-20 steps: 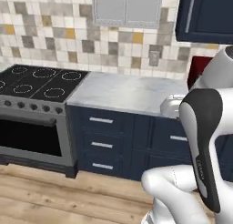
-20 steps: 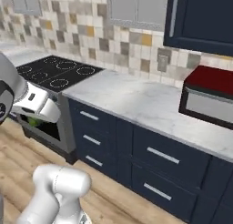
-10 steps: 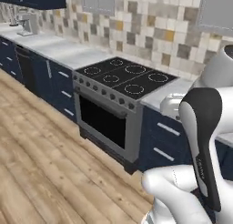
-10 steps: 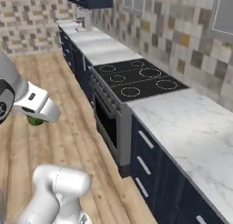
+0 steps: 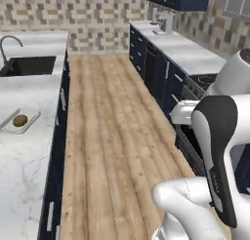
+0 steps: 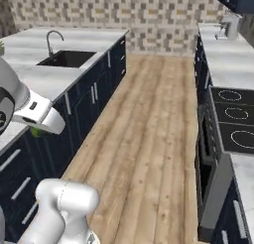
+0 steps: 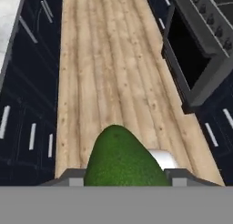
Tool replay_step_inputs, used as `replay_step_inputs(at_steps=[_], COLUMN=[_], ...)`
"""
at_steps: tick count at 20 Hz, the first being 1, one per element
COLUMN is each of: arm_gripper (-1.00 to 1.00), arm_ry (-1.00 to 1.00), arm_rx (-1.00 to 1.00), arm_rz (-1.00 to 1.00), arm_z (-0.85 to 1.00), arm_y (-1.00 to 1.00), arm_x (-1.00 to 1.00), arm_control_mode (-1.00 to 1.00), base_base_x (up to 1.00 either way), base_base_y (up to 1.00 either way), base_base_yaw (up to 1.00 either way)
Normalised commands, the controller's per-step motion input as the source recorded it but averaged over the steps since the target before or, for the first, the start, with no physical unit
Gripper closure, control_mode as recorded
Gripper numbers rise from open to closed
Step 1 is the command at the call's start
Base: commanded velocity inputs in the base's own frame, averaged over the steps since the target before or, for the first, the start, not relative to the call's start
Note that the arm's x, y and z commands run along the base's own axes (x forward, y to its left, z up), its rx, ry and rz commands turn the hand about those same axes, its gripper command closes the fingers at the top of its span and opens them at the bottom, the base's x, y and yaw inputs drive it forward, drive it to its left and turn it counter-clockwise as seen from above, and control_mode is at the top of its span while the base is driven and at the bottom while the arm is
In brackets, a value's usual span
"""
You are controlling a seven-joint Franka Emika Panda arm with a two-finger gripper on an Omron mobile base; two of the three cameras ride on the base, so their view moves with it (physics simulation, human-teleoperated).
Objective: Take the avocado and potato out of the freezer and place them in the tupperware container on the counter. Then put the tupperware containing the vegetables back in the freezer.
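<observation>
- The avocado (image 7: 120, 157) sits at the bottom centre of the hand view, dark green and finely dimpled, with its narrow end pointing away from the camera.
- The gripper (image 7: 122, 175) is clenched on the avocado: a grey finger tip (image 7: 72, 175) shows at each side of the fruit, tight against it.
- In the right base view a small patch of green (image 6: 37, 133) shows just under the white hand at the left edge; it hangs in front of the dark navy drawers, above the floor.
- The wooden floor (image 7: 113, 73) lies below the held fruit in the hand view and runs between two rows of navy cabinets.
- The tupperware container (image 5: 18, 121) lies on the counter (image 5: 19, 175) at the left of the left base view, a shallow translucent tray set at a slant.
- The potato (image 5: 20, 120) rests inside the tupperware container, a small olive-brown lump.
- A sink (image 5: 29, 66) with a curved faucet (image 5: 6, 43) is let into the same counter, farther from the camera than the container.
- The stove (image 6: 232, 123) stands on the opposite side of the aisle, at the right of the right base view, with its oven front (image 7: 198, 63) also visible in the hand view.
- The freezer cannot be located from these views.
</observation>
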Motion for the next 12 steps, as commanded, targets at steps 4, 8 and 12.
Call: replay_step_inputs(at_steps=[4, 8, 12], arm_gripper=[1.00, 1.00, 1.00], arm_ry=[0.00, 0.00, 0.00], arm_rx=[0.00, 0.00, 0.00], arm_rz=[0.00, 0.00, 0.00], arm_z=[0.00, 0.00, 0.00], arm_y=[0.00, 0.00, 0.00], arm_x=[0.00, 0.00, 0.00], arm_control_mode=[1.00, 1.00, 1.00], base_base_x=[0.44, 0.45, 0.51], base_base_y=[-0.02, -0.31, -0.60], base_base_yaw=[0.89, 0.76, 0.65])
